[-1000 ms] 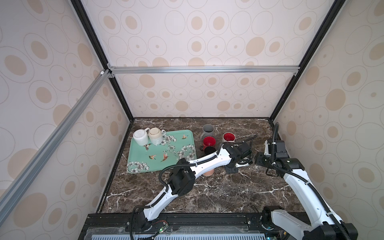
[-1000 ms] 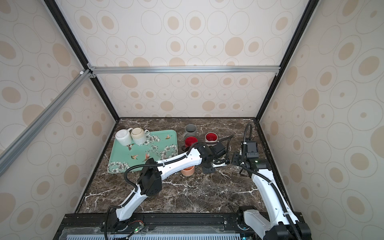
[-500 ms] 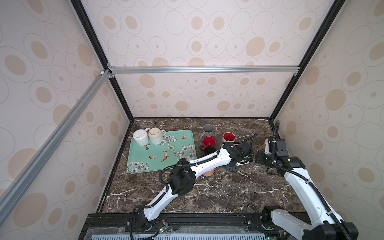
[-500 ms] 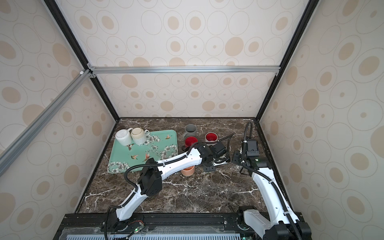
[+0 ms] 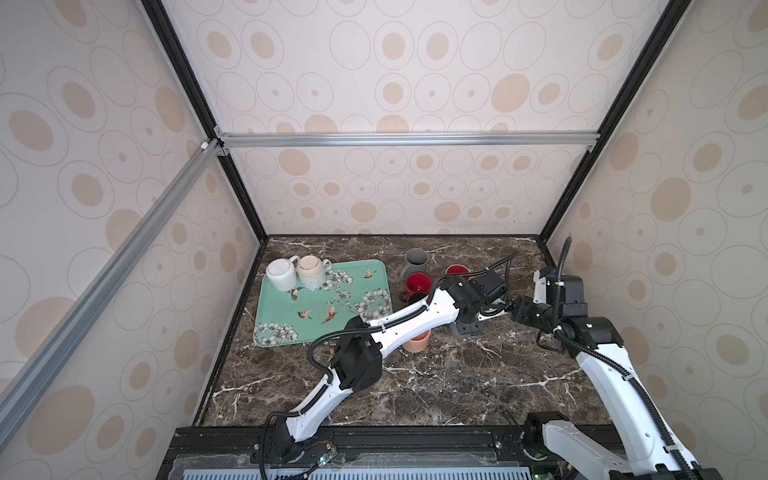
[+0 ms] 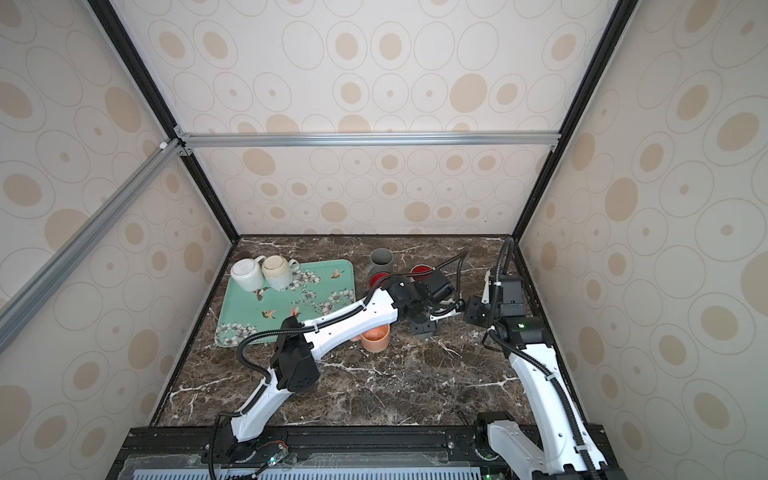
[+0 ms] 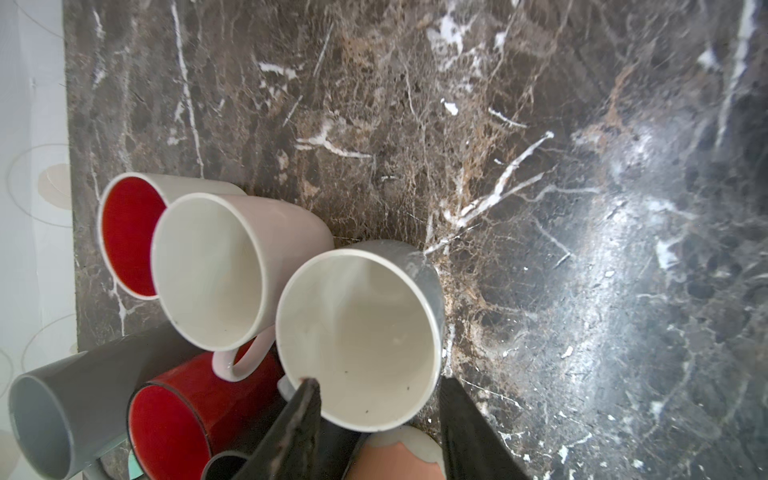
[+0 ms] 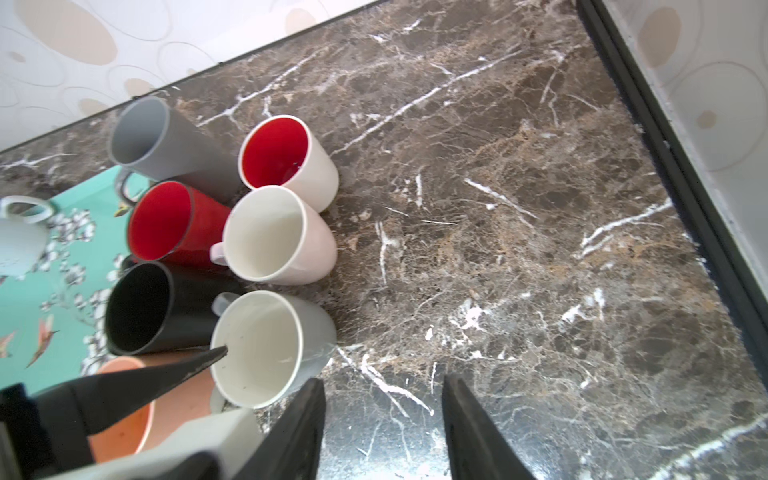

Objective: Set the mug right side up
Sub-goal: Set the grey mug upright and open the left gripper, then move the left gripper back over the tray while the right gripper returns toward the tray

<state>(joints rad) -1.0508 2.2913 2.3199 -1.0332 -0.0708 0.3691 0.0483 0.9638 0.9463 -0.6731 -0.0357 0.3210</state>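
The mug (image 7: 357, 332), grey outside and white inside, stands upright on the dark marble table, mouth up; it also shows in the right wrist view (image 8: 257, 345). My left gripper (image 7: 380, 384) is open over its near rim. One fingertip (image 8: 220, 353) lies at the rim by the handle, and the other stands clear outside the wall. In both top views the left gripper (image 5: 473, 316) covers most of the mug. My right gripper (image 8: 383, 382) is open beside it over bare marble, holding nothing.
Several upright mugs crowd close behind: pale pink (image 8: 270, 232), black (image 8: 141, 307), red (image 8: 166, 220), red-lined white (image 8: 282, 153), grey (image 8: 141, 137). An orange cup (image 5: 415, 343) sits under the left arm. A teal tray (image 5: 320, 299) carries two upturned mugs (image 5: 280, 272).
The left gripper's jaws have opened off the grey mug, which now stands on the table by itself. Both arms have barely shifted.
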